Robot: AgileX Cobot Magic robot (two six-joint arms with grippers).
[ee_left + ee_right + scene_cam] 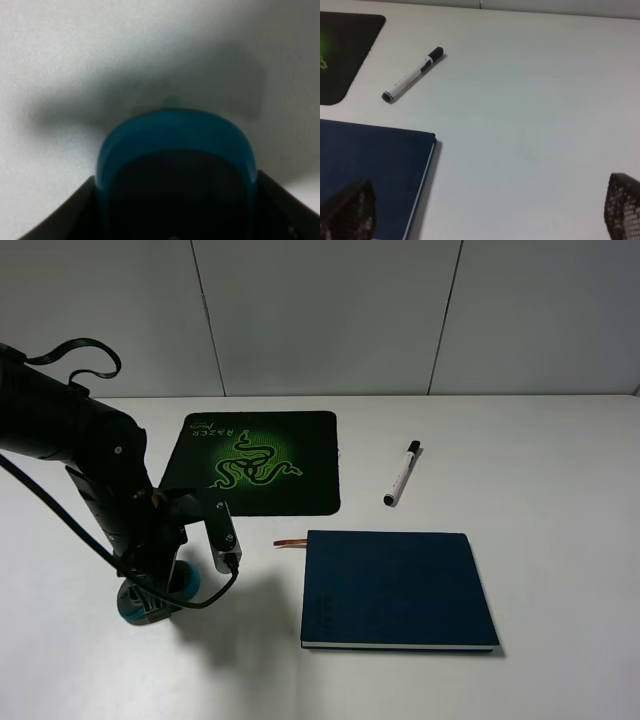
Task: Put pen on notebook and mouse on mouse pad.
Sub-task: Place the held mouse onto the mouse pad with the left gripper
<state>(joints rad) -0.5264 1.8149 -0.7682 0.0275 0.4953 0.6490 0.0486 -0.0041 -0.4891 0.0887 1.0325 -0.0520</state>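
Pen (402,474), notebook (395,587), mouse (175,135), mouse pad (315,480): 1 each

The mouse pad (300,455) lies at the back of the table (560,490), with the pen (402,474) to its right, apart from it. The notebook (395,588) lies in front of both. The mouse (188,583) sits on the table left of the notebook, in front of the pad.

Mouse (175,165) fills the lower frame, blurred; teal-blue rim around a dark top; dark end effector (175,217) fingers (65,217) meet both its sides; white bench (50,60) beyond, shadowed.
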